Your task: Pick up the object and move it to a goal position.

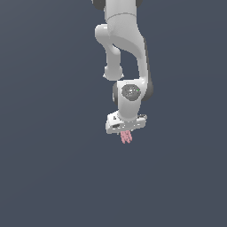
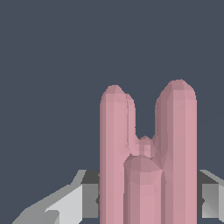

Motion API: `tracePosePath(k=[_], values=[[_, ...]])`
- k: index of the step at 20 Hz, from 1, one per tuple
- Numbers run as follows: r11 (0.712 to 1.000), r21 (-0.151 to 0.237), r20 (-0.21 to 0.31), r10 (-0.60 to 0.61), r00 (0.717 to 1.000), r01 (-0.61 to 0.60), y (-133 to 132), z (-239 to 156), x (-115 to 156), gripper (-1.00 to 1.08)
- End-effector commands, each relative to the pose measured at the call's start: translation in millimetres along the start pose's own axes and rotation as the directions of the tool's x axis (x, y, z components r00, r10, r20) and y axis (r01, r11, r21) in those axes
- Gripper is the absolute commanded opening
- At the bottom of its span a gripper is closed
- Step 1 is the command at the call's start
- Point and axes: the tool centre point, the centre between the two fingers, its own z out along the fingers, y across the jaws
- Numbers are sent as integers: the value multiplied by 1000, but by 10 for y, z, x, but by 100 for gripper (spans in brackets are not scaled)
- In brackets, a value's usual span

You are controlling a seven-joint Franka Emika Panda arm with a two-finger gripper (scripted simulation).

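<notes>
The object [image 1: 126, 137] is a small pale-pink item of a few parallel ridged strips. In the exterior view it hangs from under my white gripper [image 1: 126, 133], near the middle of the picture. The fingers are hidden behind the hand there. In the wrist view the object [image 2: 146, 157] fills the lower middle as rounded pink columns, and the grey fingers [image 2: 65, 205] press against it from both sides. The gripper is shut on the object and holds it off the surface.
The white arm [image 1: 126, 53] comes down from the top of the exterior view. A plain dark grey-blue surface [image 1: 53, 168] lies all around. No goal marker shows.
</notes>
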Motion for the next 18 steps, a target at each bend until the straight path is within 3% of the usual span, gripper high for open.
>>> tracePosePath(k=[1,13,18], values=[[1000,0,-1,1,1000,-1,190,-134,-32,-100],[1000,1,-1,1,1000,-1,1387,-999,-230,-100],[1000,1,-1,1,1000,-1,1763,-1266,-274,-100]])
